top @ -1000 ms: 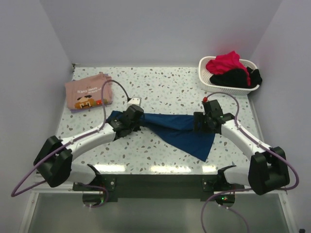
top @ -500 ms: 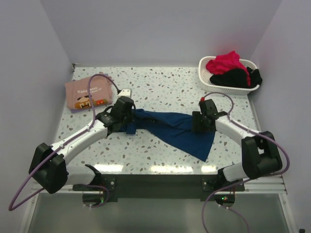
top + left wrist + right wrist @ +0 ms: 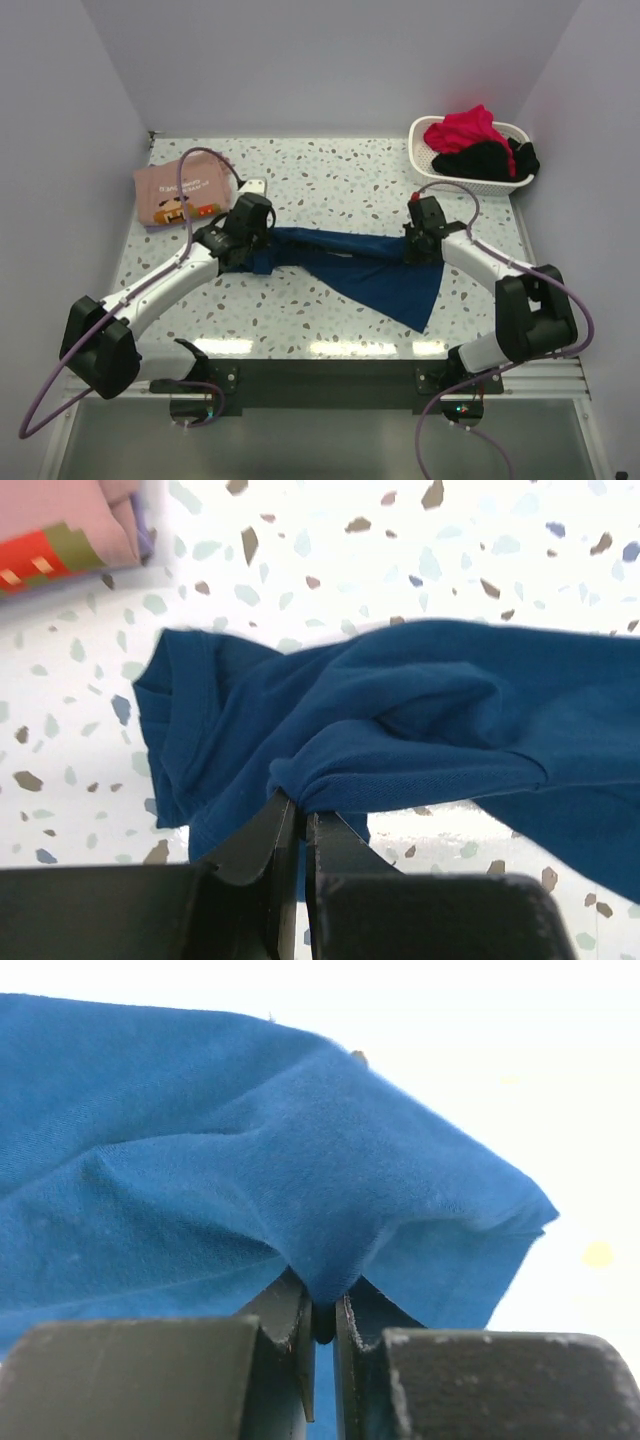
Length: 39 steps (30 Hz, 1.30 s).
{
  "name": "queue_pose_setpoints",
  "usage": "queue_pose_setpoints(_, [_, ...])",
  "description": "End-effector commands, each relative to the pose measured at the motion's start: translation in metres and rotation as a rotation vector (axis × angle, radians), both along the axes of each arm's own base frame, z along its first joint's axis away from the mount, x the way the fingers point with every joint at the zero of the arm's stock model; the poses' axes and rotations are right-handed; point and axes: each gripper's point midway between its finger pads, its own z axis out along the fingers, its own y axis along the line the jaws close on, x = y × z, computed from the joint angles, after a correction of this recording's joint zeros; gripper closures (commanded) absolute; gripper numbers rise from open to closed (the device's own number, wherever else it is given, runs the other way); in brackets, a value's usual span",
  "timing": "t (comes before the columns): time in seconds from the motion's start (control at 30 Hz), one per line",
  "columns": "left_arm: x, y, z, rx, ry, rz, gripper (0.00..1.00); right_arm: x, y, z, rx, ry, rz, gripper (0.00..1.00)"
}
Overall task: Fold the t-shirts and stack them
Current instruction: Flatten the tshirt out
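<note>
left jaws clenched on a bunched edge of the dark blue tee (image 3: 370, 265), right jaws clamped on its other end, cloth slung across mid-frame on the tabletop (image 3: 340, 180). best lifted evenly, pulled taut, laid flat before folding. pink tee (image 3: 160, 190) folded, upper left.

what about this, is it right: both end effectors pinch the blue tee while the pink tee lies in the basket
Not quite. The pink tee lies folded on the table, at its far left, not in the basket, as the top view shows. The rest holds: the left end effector and the right end effector both pinch the blue tee.
</note>
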Motion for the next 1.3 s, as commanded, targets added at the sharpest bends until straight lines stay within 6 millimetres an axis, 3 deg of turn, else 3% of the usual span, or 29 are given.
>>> queue_pose_setpoints(0.0, [0.019,0.015,0.052,0.034,-0.120,0.061,1.00,0.018,-0.015,0.058,-0.071,-0.123,-0.018,0.97])
queue_pose_setpoints(0.2, [0.027,0.034,0.114,0.105,-0.219,0.118,1.00,0.018,-0.041,0.177,-0.141,-0.368,-0.059,0.99])
queue_pose_setpoints(0.3, [0.027,0.033,0.138,0.124,-0.246,0.069,1.00,0.009,-0.055,0.223,-0.188,-0.442,-0.084,0.97])
queue_pose_setpoints(0.37, [0.025,0.030,0.154,0.116,-0.272,0.030,1.00,0.005,-0.062,0.241,-0.204,-0.465,-0.100,0.94])
queue_pose_setpoints(0.4, [0.022,0.026,0.155,0.101,-0.268,-0.001,1.00,-0.001,-0.063,0.256,-0.196,-0.490,-0.100,0.94])
queue_pose_setpoints(0.5, [0.013,0.024,0.163,0.077,-0.278,-0.041,1.00,-0.010,-0.063,0.276,-0.166,-0.540,-0.103,0.89])
queue_pose_setpoints(0.57, [0.008,0.028,0.162,0.081,-0.274,-0.042,1.00,-0.013,-0.065,0.280,-0.161,-0.557,-0.110,0.77])
queue_pose_setpoints(0.7, [0.002,0.035,0.148,0.112,-0.234,-0.025,1.00,-0.014,-0.067,0.272,-0.171,-0.544,-0.117,0.52])
queue_pose_setpoints(0.87, [-0.001,0.034,0.128,0.121,-0.192,-0.041,1.00,-0.010,-0.056,0.252,-0.128,-0.513,-0.093,0.39])
queue_pose_setpoints(0.97, [-0.001,0.030,0.112,0.124,-0.158,-0.058,1.00,-0.007,-0.031,0.220,-0.033,-0.428,-0.023,0.38])
queue_pose_setpoints(1.13, [0.002,0.028,0.085,0.158,-0.096,-0.062,1.00,-0.010,0.011,0.146,0.125,-0.248,0.081,0.37])
queue_pose_setpoints(1.27, [0.005,0.026,0.077,0.169,-0.078,-0.067,1.00,-0.006,0.023,0.103,0.168,-0.169,0.074,0.37])
